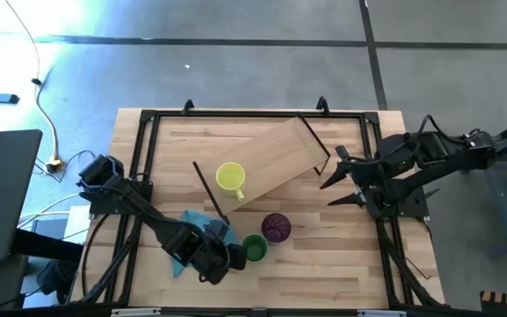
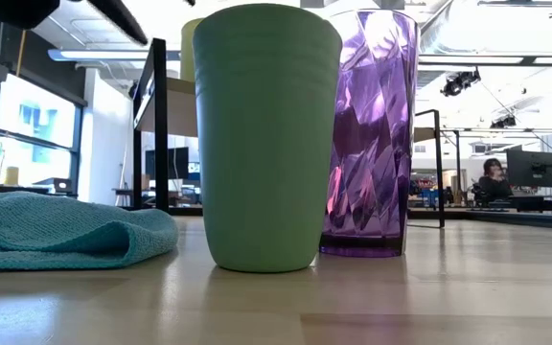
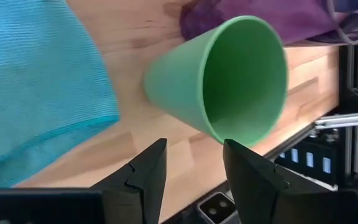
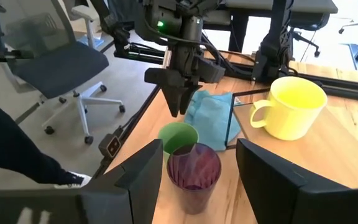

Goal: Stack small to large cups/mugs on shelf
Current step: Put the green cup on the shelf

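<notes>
Cups are split up: the yellow mug [image 1: 231, 179] stands on the tilted shelf [image 1: 275, 158] in the centre of the high view, while the green cup [image 1: 254, 248] and the purple tumbler [image 1: 275, 227] stand upright just beside each other on the table [image 1: 324, 264] below it, next to the teal cloth [image 1: 192, 236]. Near the bottom centre of that view the left gripper [image 3: 194, 158] hangs just to the left of the green cup with fingers spread and nothing between them. At the right edge, the right gripper [image 1: 334, 180] waits with fingers wide apart.
</notes>
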